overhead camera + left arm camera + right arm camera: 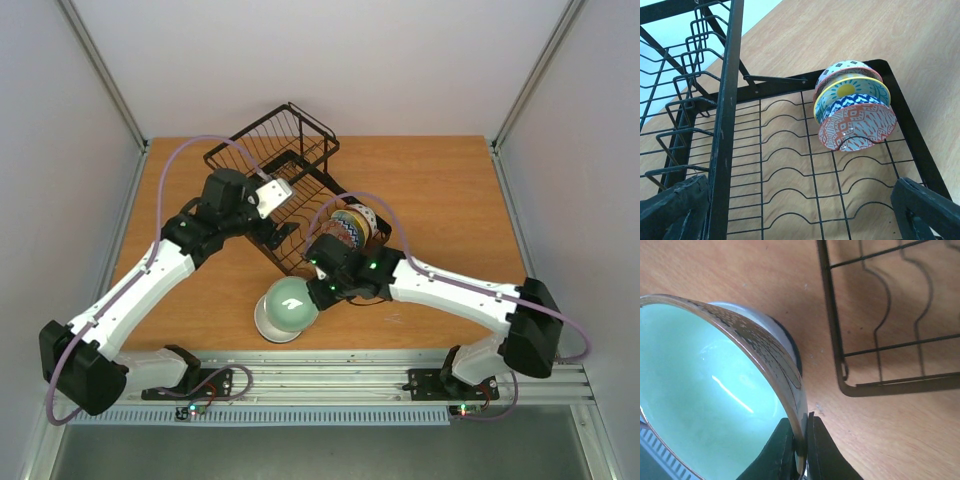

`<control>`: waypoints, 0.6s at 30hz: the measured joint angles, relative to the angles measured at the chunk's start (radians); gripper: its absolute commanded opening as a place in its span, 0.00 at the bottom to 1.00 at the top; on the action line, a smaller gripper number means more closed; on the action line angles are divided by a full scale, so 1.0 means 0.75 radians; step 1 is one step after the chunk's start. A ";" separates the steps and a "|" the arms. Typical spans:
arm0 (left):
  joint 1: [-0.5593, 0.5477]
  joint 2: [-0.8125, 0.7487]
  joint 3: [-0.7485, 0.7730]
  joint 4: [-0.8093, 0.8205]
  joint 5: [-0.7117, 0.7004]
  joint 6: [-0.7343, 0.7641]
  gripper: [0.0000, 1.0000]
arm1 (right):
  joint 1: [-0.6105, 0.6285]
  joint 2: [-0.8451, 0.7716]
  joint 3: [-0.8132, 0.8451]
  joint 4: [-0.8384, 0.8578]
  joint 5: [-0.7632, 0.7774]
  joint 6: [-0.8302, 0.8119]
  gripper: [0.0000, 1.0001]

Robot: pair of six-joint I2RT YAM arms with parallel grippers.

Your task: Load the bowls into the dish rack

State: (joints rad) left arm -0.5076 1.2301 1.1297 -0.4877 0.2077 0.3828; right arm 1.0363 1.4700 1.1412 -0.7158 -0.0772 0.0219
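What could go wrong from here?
The jaws of the right gripper pinch only the thin rim of the mint green bowl, so it might slip or swing when lifted. A corner of the dish rack lies close beside it and could catch the bowl. The three patterned bowls standing in the slots could get knocked.

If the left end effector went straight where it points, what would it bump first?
Probably the wavy wire floor of the black wire dish rack, below the open left end effector; depth is unclear.
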 measured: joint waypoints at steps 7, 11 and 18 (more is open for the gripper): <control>0.006 0.000 0.014 -0.056 0.077 0.025 0.99 | -0.001 -0.144 0.003 -0.115 0.182 0.001 0.01; 0.010 0.010 0.039 -0.168 0.211 0.055 0.89 | -0.010 -0.174 0.027 -0.196 0.281 -0.016 0.01; 0.011 0.085 0.125 -0.360 0.428 0.139 0.69 | -0.089 -0.184 0.071 -0.224 0.374 -0.086 0.01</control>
State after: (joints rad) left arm -0.4995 1.2938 1.2236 -0.7578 0.5285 0.4870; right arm 0.9695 1.3323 1.1946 -0.8837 0.2031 -0.0425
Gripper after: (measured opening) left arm 0.715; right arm 0.056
